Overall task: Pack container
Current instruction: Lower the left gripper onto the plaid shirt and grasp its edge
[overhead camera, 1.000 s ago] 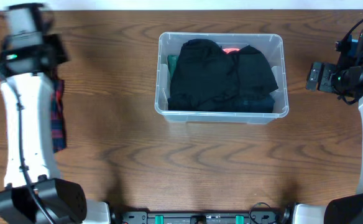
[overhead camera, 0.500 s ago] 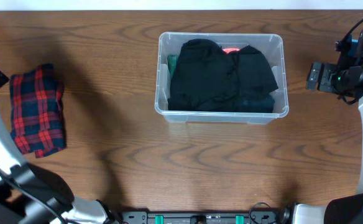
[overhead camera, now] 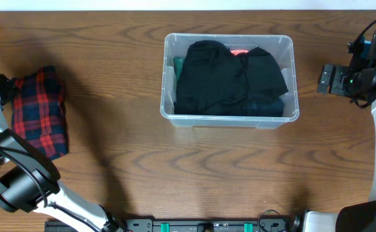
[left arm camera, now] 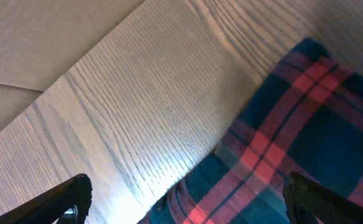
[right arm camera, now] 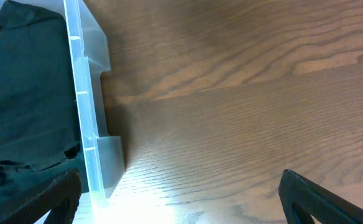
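Container [overhead camera: 229,37] sits on the table between both arms, holding black clothes [overhead camera: 230,77]. Plaid cloth [overhead camera: 40,119] lies well left of the container. Left gripper [left arm camera: 191,205] hangs over it, fingers spread, apparently gripping nothing. Right gripper [right arm camera: 191,199], just right of the container, is spread and empty. Step looks like fetching the cloth: next move needs a pinch, then a carry into the container.

No legible text, label, brand, number or sign is showing in any view, whether on the container [overhead camera: 229,37], the black clothing [overhead camera: 230,80] inside it, the plaid cloth [overhead camera: 40,119] or the table [overhead camera: 194,171].
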Available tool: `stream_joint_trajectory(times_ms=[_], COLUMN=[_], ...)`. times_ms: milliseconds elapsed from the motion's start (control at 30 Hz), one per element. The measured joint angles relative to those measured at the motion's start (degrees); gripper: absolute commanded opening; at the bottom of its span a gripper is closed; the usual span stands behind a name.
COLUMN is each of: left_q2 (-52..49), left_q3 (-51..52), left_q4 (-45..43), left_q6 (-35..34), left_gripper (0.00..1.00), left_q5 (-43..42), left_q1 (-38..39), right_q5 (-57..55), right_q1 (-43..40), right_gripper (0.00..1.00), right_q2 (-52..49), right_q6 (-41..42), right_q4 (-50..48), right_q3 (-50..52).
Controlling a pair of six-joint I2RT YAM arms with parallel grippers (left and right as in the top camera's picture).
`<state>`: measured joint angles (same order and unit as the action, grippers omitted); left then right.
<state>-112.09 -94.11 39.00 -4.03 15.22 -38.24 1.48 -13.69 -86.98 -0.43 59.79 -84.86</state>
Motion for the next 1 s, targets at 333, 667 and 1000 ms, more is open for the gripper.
stream_joint_trajectory(times_ms=[333, 667, 1000], left_q2=[-2.99, -5.2, -5.42], left_q3=[0.0, 1.2, 6.49], left_q4=[-0.02, 0.85, 0.39], left_q6=[-0.48, -0.7, -5.27], left_gripper=[0.98, 0.96, 0.92], left_q5=[0.0, -0.02, -6.93], left_q1=[-2.69, -5.2, -5.33], right_q5=[0.0, 0.0, 0.0], right_q1=[0.0, 0.0, 0.0], right_gripper=[0.99, 0.99, 0.99], right_q2=[0.0, 0.0, 0.0], right_q6=[0.0, 0.0, 0.0], right_q4=[0.0, 0.0, 0.0], right_q3=[0.0, 0.0, 0.0])
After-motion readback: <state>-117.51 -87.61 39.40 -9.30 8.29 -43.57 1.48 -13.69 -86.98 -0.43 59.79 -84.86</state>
